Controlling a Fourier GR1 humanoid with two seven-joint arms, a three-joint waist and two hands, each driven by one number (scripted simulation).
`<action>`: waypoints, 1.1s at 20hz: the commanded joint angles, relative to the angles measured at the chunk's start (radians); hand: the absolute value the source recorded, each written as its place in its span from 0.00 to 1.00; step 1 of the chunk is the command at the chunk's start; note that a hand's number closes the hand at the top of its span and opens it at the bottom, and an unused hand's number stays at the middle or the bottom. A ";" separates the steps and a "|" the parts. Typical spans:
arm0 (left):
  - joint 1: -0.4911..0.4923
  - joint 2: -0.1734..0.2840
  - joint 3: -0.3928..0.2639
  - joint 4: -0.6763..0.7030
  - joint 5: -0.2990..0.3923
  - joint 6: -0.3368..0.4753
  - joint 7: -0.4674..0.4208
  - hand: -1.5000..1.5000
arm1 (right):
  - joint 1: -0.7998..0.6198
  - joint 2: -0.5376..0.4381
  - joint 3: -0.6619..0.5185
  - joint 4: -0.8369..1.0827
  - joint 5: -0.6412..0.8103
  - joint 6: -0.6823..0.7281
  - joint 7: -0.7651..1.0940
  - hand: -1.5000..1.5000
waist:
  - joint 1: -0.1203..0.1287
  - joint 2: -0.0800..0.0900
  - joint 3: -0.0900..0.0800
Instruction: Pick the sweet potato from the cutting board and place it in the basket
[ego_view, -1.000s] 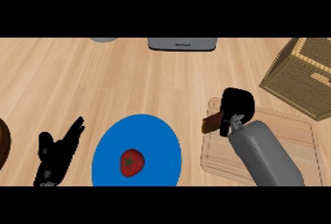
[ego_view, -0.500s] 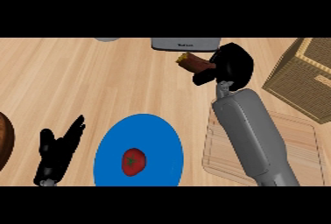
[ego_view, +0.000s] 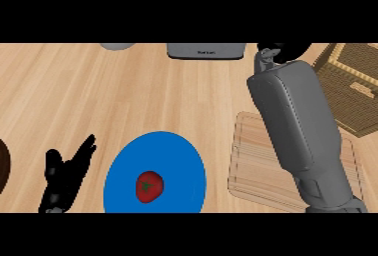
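Observation:
My right hand (ego_view: 283, 49) is stretched to the far edge of the counter, just left of the wicker basket (ego_view: 356, 85), and the view's top edge cuts it off. What shows of the hand is curled. The sweet potato is hidden there and lies nowhere on the counter. The pale wooden cutting board (ego_view: 252, 161) is at the lower right, with my right forearm (ego_view: 295, 120) crossing over it. My left hand (ego_view: 65, 176) rests open at the lower left, fingers up.
A blue plate (ego_view: 171, 155) with a red tomato (ego_view: 148, 186) lies between my left hand and the board. A grey appliance (ego_view: 205, 51) and a grey round object (ego_view: 118, 46) stand at the far edge. A dark brown rim (ego_view: 3, 172) shows at far left.
My right arm lifted the sweet potato off the cutting board and carried it up and to the right towards the basket. The potato has now slipped out of sight. My left hand has not moved.

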 joint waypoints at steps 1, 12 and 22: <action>0.042 0.002 0.014 0.043 0.013 -0.014 0.008 0.50 | -0.105 -0.023 -0.061 -0.004 0.062 0.009 0.155 1.00 | -0.015 -0.001 -0.009; 0.049 0.003 0.027 0.016 0.006 -0.025 0.020 0.50 | -0.211 -0.228 -0.262 0.145 0.030 0.040 0.055 1.00 | -0.011 0.003 -0.008; 0.055 -0.031 0.018 0.035 -0.020 -0.017 0.010 0.50 | -0.158 -0.347 -0.333 0.304 -0.049 -0.003 -0.111 1.00 | -0.007 0.007 -0.008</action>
